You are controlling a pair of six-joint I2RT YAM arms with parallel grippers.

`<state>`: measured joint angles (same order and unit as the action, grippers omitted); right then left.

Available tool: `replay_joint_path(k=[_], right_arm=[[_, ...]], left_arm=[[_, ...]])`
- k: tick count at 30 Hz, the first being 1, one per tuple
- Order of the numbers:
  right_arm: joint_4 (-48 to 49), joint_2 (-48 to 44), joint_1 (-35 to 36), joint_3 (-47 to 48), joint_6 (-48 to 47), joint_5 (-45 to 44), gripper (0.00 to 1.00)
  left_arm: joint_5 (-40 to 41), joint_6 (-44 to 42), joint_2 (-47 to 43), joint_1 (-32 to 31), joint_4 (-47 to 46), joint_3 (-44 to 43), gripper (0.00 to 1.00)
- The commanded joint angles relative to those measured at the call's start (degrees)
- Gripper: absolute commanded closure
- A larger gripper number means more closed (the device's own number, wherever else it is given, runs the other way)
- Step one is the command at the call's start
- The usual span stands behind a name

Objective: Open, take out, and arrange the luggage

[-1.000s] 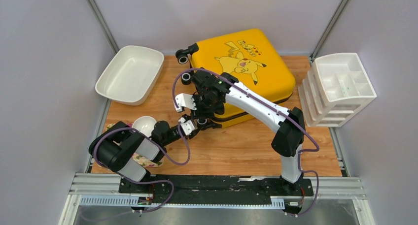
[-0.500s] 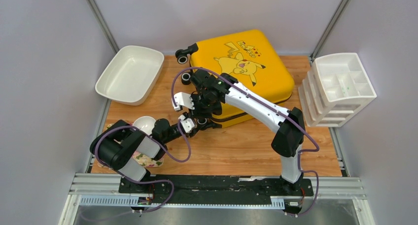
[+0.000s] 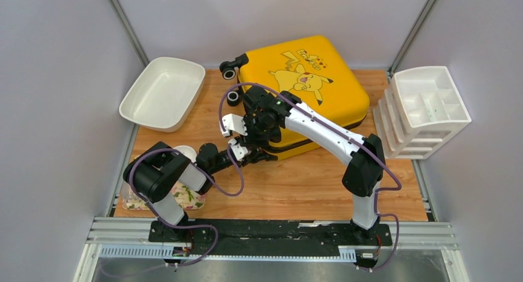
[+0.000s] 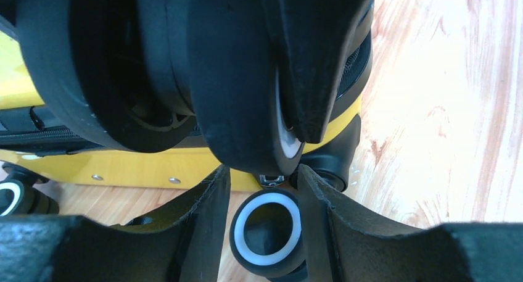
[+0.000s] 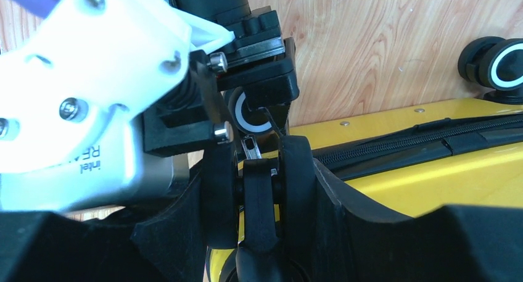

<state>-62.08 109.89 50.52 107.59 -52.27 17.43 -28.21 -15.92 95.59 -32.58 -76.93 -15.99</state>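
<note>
The luggage (image 3: 308, 78) is lying flat with its lid down on the far middle of the worktop (image 3: 296, 183), its Pikachu print facing up and its wheels pointing left. Both arms are reaching to the luggage's near left corner.

The right fingers (image 5: 219, 199) are standing about half apart and are clamping a black corner wheel (image 5: 259, 202) of the luggage edge-on, both of them pressing on it. A metal zipper pull (image 5: 250, 149) is sitting just beyond that wheel, at the end of the luggage's black zipper (image 5: 401, 140).

The left fingers (image 4: 206, 226) are sitting roughly half apart beside the same corner, with a white-ringed wheel (image 4: 266, 232) showing in the gap. I cannot tell whether they are touching it.

A white tray (image 3: 162, 92) is sitting left of the luggage, a white drawer unit (image 3: 425, 109) right of it, and a floral pouch (image 3: 188, 199) well off its near left corner.
</note>
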Motion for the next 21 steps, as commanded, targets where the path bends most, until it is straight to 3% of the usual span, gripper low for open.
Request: replay_joint_path(k=[1, 13, 21], right_arm=[[6.98, -3.27, 1.33, -0.45, 4.46, 1.99, 1.00], [7.07, -3.89, 1.42, -1.68, 5.25, 4.27, 1.00], [6.98, -4.06, 1.77, -1.68, 5.78, 4.72, 1.00]], left_arm=[[3.77, 6.51, 1.53, -0.73, -18.88, -4.75, 0.47], [8.43, 10.47, 0.04, -1.00, -18.88, -3.53, 0.58], [11.24, 12.67, -2.43, -1.00, -18.88, -1.85, 0.51]])
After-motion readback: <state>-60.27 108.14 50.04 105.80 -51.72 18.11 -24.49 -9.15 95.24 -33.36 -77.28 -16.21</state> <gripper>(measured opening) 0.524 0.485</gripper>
